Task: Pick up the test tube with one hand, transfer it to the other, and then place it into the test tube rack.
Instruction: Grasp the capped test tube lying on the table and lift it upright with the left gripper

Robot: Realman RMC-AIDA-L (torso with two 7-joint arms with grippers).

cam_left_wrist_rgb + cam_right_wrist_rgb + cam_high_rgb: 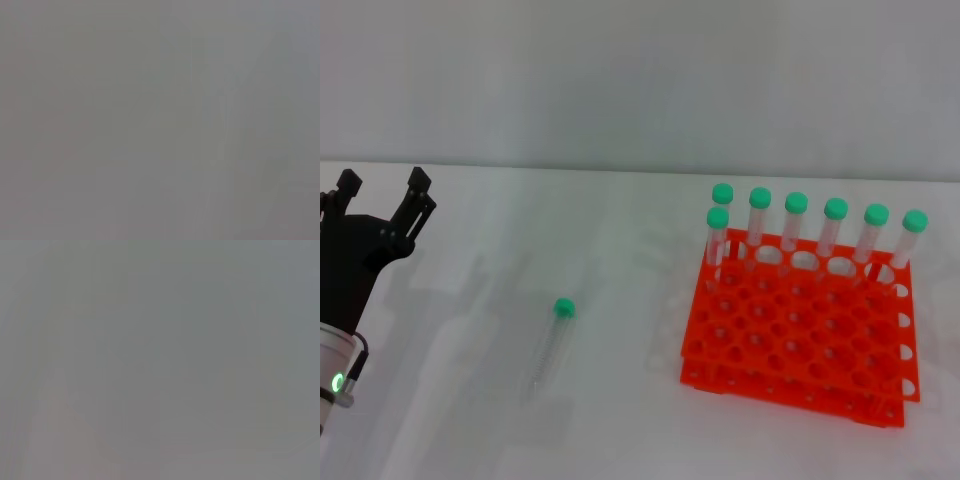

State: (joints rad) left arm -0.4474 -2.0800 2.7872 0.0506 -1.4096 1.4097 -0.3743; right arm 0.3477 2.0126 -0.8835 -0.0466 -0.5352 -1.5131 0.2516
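Note:
A clear test tube point(552, 340) with a green cap lies flat on the white table, left of centre, cap toward the back. The orange-red test tube rack point(800, 330) stands at the right with several green-capped tubes upright in its back row. My left gripper point(382, 184) is at the far left edge, open and empty, well to the left of the lying tube. My right gripper is out of view. Both wrist views show only plain grey.
The white table point(620, 430) runs to a pale wall at the back. Bare surface lies between the lying tube and the rack.

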